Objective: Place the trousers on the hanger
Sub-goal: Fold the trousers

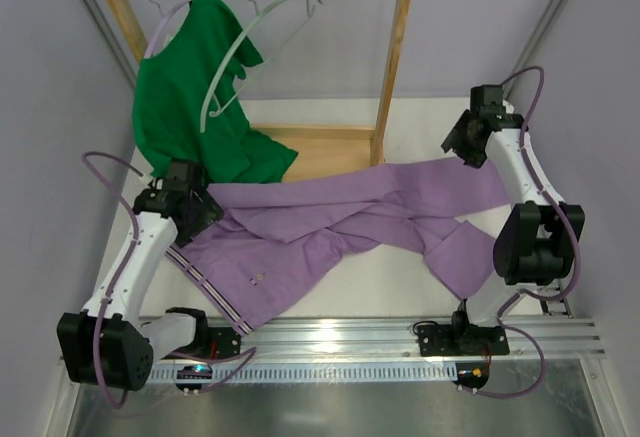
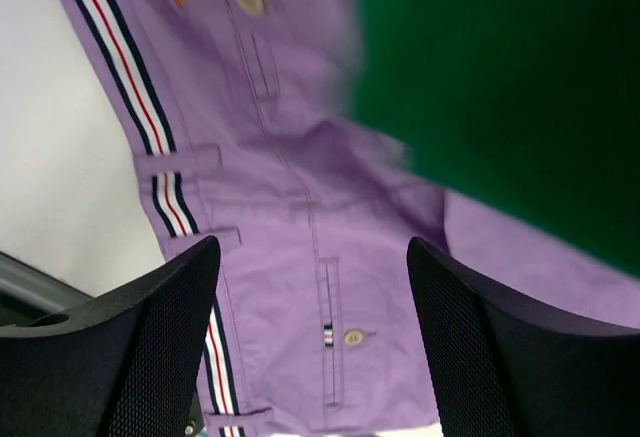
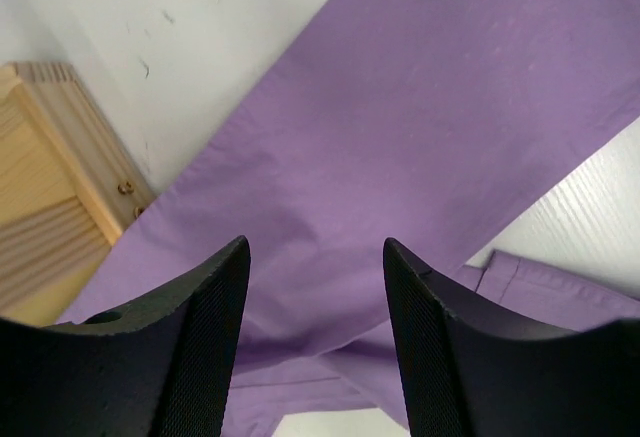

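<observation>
The lilac trousers (image 1: 340, 227) lie spread flat across the table, striped waistband at the near left and legs running right. The pale grey-green hanger (image 1: 245, 52) hangs bare from the wooden rail by its wire hook. My left gripper (image 1: 197, 205) hovers open over the waist end; in its wrist view the trousers (image 2: 300, 207) show a pocket button and striped band between the fingers. My right gripper (image 1: 462, 142) hovers open above the far leg end, the trousers (image 3: 420, 137) lying flat below it. Neither gripper holds anything.
A wooden rack (image 1: 395, 67) stands at the back of the table with its base board (image 1: 330, 152) under the trousers' edge. A dark green T-shirt (image 1: 190, 97) hangs on another hanger at the rack's left, draping onto the trousers near my left gripper.
</observation>
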Robot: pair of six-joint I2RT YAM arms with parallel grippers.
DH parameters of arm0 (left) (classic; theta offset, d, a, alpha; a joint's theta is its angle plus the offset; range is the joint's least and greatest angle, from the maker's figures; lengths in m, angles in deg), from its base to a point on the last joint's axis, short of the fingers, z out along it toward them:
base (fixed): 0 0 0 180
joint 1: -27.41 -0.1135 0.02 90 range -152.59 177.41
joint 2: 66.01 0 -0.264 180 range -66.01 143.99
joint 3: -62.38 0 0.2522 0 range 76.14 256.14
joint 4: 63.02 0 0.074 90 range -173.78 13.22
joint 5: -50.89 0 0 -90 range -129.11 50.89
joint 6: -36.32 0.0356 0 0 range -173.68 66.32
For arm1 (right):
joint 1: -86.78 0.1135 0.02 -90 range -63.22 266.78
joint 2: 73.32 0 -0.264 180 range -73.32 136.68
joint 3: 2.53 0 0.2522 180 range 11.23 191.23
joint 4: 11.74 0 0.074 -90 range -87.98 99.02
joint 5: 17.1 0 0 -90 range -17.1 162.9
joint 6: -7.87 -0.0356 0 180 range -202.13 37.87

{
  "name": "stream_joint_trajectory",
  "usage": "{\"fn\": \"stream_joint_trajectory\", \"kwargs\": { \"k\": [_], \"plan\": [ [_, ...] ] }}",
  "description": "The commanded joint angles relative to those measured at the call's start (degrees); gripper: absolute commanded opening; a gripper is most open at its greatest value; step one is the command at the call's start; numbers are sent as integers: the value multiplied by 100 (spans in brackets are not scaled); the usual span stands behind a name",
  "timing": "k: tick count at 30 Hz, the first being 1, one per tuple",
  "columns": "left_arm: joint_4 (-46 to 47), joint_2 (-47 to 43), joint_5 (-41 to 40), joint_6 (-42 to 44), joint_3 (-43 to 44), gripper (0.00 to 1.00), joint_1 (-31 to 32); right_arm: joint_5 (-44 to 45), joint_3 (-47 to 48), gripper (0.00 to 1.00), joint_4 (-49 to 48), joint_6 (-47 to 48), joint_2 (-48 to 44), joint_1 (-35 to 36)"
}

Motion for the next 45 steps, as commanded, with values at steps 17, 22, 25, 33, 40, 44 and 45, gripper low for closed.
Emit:
{"fn": "stream_joint_trajectory", "kwargs": {
  "k": [17,22,25,33,40,44,45],
  "plan": [
    [-299,45,68,-1242,-1208,65,826,-282,-1192,59,-217,310,-1566,500],
    [-114,486,50,-1364,-1401,59,826,-256,-1228,59,-235,337,-1751,500],
    [-166,495,-169,-1435,-1446,51,826,-318,-1192,59,-217,328,-1777,500],
    [-571,1416,-908,-1285,-998,29,756,-239,-1184,59,-173,345,-1918,500],
    [-343,1576,-576,-1180,-1102,23,116,-309,-1236,59,-173,354,-2041,404],
    [140,1795,-240,-961,-1296,14,-377,-353,-1307,59,-252,372,-2120,404],
    [219,1874,-283,-865,-1287,13,-474,-379,-1324,59,-252,363,-2129,404]
  ]
}}
